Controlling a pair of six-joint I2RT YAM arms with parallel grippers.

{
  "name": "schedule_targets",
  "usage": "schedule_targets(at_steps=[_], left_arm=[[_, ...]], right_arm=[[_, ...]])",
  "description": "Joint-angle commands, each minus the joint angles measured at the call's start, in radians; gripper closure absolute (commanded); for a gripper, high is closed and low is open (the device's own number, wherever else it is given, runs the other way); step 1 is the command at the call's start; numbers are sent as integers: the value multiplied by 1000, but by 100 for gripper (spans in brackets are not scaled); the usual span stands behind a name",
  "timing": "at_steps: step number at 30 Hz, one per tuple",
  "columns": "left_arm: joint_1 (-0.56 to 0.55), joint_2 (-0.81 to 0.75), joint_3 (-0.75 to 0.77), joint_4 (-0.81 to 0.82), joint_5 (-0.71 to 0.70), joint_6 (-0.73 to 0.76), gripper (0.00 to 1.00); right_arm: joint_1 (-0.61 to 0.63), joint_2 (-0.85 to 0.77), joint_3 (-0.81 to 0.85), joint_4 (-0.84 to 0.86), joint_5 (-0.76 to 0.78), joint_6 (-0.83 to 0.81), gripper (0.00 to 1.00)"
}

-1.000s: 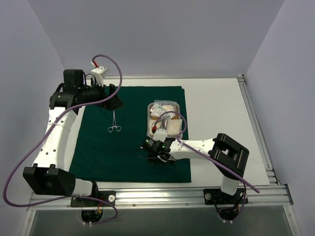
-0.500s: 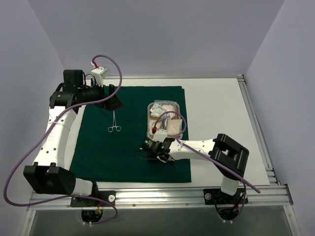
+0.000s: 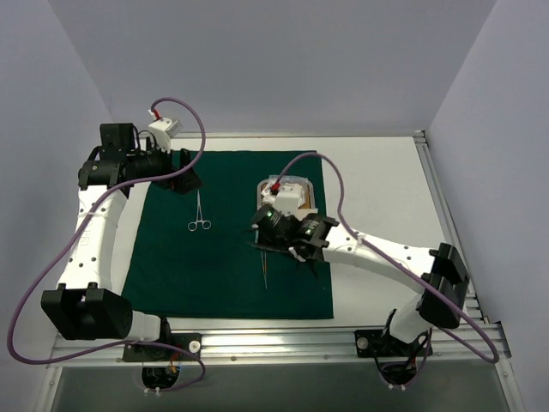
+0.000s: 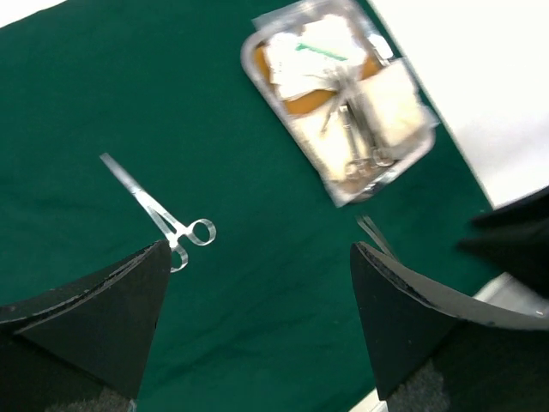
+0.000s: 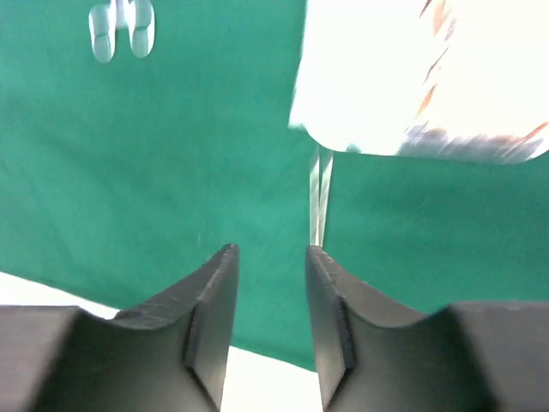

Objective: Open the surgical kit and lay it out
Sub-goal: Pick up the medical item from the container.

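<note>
Step in hand, as judged: moving instruments from tray to cloth, partly done.

- Cloth: dark green, spread flat over the left and centre of the tabletop.
- Left end effector: fingers at full spread, empty, above the far-left part of the tabletop.
- Clamp: 1, ring-handled, lying on the cloth toward the far-left corner.
- Tweezers: 1 pair, on the cloth, centre, toward the near edge.
- Right end effector: jaws partly apart, nothing between them, between tweezers and tray.
- Tray: centre, on the cloth's right edge, holding gauze and further clamps.

Next move likely calls for a fine pinch on thin steel inside the tray.
</note>
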Motion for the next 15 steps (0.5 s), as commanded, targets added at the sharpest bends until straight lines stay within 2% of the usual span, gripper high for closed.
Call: schedule_targets(at_steps=[1, 7, 15], left_arm=[[56, 8, -9, -12, -75, 78, 6], [135, 40, -38, -21, -177, 131, 6], [185, 95, -40, -35, -158, 136, 6]], right_arm=[[-138, -53, 27, -57, 100, -153, 69], [-347, -20, 49, 89, 31, -307, 80], [-467, 186, 136, 147, -47, -431, 83]])
